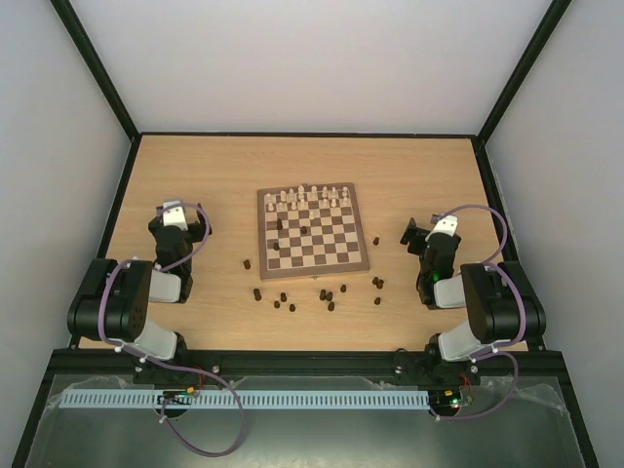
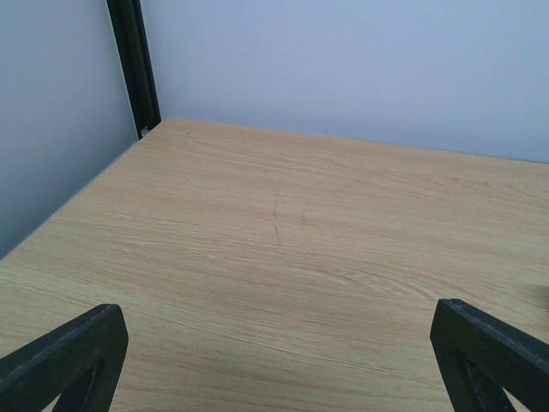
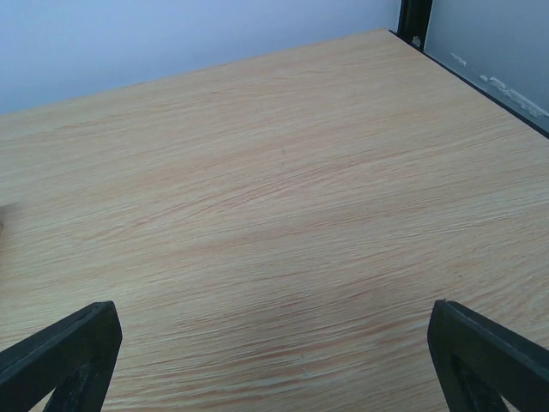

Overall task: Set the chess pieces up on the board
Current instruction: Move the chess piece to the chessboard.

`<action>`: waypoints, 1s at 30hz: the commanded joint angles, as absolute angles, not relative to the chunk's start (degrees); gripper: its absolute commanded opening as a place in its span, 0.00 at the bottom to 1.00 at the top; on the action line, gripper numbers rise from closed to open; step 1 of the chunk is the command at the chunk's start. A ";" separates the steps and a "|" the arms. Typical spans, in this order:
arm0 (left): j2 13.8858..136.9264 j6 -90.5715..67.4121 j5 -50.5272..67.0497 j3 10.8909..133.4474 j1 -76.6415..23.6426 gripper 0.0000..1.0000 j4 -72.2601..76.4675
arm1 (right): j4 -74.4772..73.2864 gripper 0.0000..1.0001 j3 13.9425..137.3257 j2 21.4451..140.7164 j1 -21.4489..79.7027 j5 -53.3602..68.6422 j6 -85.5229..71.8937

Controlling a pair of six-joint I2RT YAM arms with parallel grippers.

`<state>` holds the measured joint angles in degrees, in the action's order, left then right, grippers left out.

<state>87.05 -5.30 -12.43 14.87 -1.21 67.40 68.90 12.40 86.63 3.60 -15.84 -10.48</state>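
Dark brown is what you are after: the chess pieces (image 1: 330, 298) lie loose on the tabletop (image 1: 195, 166) just off the near edge of the board (image 1: 336, 249), with one beside its right edge. Three or so seem to stand on the squares already, though they are too small to name. The cream pieces (image 1: 312, 198) line the far rows, so I judge the dark ones belong on the near rows, with most of the work undone. Your left gripper (image 2: 279, 330) and right gripper (image 3: 274, 326) sit folded back on either side of the board, well apart from it. Their fingers are spread wide and hold nothing, and each wrist camera shows only bare wood. That parked stance leaves the board unobstructed; either arm must reach inward first.
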 commanded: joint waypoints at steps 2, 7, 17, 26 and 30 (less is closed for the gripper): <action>87.25 -4.91 -11.70 14.26 -0.97 1.00 70.42 | 71.00 0.99 13.10 86.85 3.52 -16.26 -9.82; 87.28 -4.92 -11.74 14.31 -0.97 1.00 70.40 | 71.09 0.99 13.11 86.84 3.52 -16.27 -9.84; 81.87 -1.83 -17.60 14.57 -5.39 1.00 66.39 | 71.63 0.99 12.66 86.58 3.60 -15.30 -9.26; 67.28 -7.41 -13.91 24.69 -8.35 1.00 37.76 | 46.28 0.99 17.90 66.64 3.78 -20.74 -16.72; 59.57 -13.03 -9.08 31.45 -8.81 1.00 26.14 | 24.22 0.98 30.21 57.05 3.78 -12.73 -22.86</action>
<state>66.13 -6.83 -13.78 25.39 -8.21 39.77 45.91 19.66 63.94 3.66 -16.88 -15.31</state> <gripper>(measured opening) 0.996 0.986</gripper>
